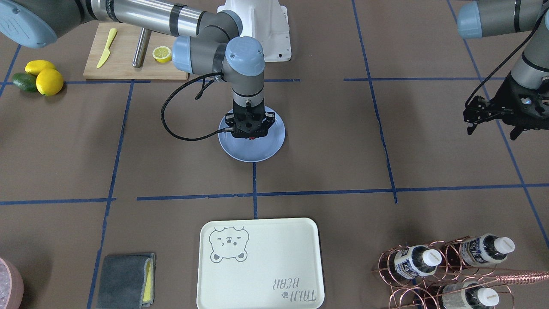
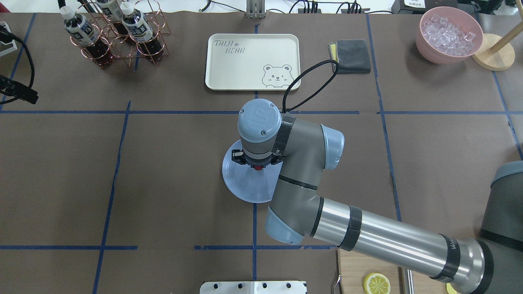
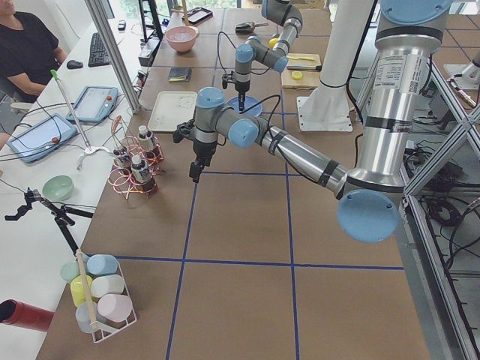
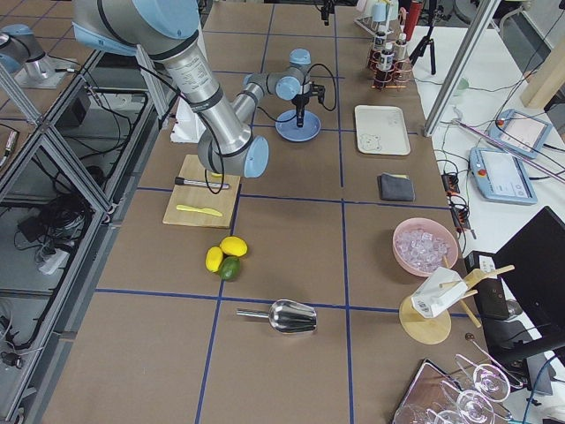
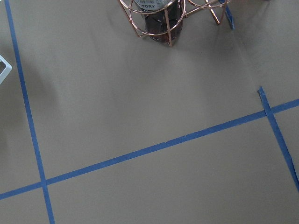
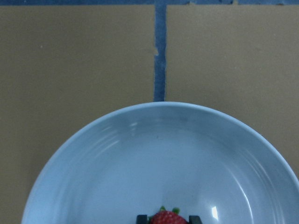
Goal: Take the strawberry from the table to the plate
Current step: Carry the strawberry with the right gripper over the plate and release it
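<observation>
Gripped strawberry [image 6: 164, 218] btwn fingertips of right end effector [image 1: 253, 137], low over centre of light-blue plate [image 1: 240, 151] on counter [image 1: 326, 141]; couldn't tell if touching. Farther off, hung left end effector [image 1: 492, 132], jaws apart, nr bottle rack [image 1: 446, 270]

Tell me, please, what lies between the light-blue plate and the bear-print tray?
Only bare table crossed by blue tape lines lies between the plate and the tray, clearest in the exterior front-facing view.

the right gripper [image 1: 251, 134] is pointing straight down, pinching the strawberry [image 6: 164, 218]. the left gripper [image 1: 492, 128] is hovering well aside, fingers spread.
</observation>
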You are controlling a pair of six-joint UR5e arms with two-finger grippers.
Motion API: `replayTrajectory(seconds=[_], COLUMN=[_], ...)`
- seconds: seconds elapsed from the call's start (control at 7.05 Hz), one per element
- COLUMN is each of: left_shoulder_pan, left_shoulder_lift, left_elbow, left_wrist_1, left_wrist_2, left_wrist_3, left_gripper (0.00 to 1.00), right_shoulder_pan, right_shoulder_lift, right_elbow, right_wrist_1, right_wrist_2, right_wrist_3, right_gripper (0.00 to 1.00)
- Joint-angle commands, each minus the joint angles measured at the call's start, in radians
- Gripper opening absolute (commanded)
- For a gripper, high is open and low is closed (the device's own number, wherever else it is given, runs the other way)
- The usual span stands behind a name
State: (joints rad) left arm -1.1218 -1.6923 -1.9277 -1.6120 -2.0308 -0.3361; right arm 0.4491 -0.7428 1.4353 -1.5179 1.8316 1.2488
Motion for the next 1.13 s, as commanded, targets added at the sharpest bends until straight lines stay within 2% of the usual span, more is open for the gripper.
replayTrajectory(seconds=[0.0, 0.14, 0.43, 0.57, 0.71, 0.85, 0.99], left_shoulder_pan=[-0.004, -0.004, -0.004, -0.006, -0.033, -0.079, -0.151], left_shoulder_lift=[-0.001, -0.001, -0.001, -0.001, 0.000, 0.025, 0.052], left_elbow=[0.015, 0.022, 0.041, 0.044, 0.045, 0.045, 0.076], left_wrist_1=[-0.009, -0.026, -0.045, -0.046, -0.058, -0.055, -0.057], left_wrist_2=[0.000, 0.000, 0.000, 0.000, -0.009, -0.079, -0.135], left_wrist_3=[0.000, 0.000, 0.000, 0.000, 0.002, 0.078, 0.192], left_gripper=[1.00, 1.00, 1.00, 1.00, 1.00, 1.00, 1.00], right_shoulder_pan=[-0.009, -0.009, 0.009, 0.034, 0.066, 0.113, 0.181], right_shoulder_lift=[-0.006, -0.006, -0.003, -0.018, -0.056, -0.105, -0.166], right_elbow=[-0.006, -0.003, 0.020, 0.072, 0.182, 0.302, 0.395], right_wrist_1=[0.024, 0.051, 0.042, 0.019, -0.072, -0.165, -0.210], right_wrist_2=[0.000, 0.005, 0.008, 0.011, 0.015, 0.041, 0.107], right_wrist_3=[0.001, 0.003, 0.003, 0.001, -0.015, -0.022, -0.102], right_gripper=[0.90, 0.99, 1.00, 1.00, 1.00, 1.00, 1.00])
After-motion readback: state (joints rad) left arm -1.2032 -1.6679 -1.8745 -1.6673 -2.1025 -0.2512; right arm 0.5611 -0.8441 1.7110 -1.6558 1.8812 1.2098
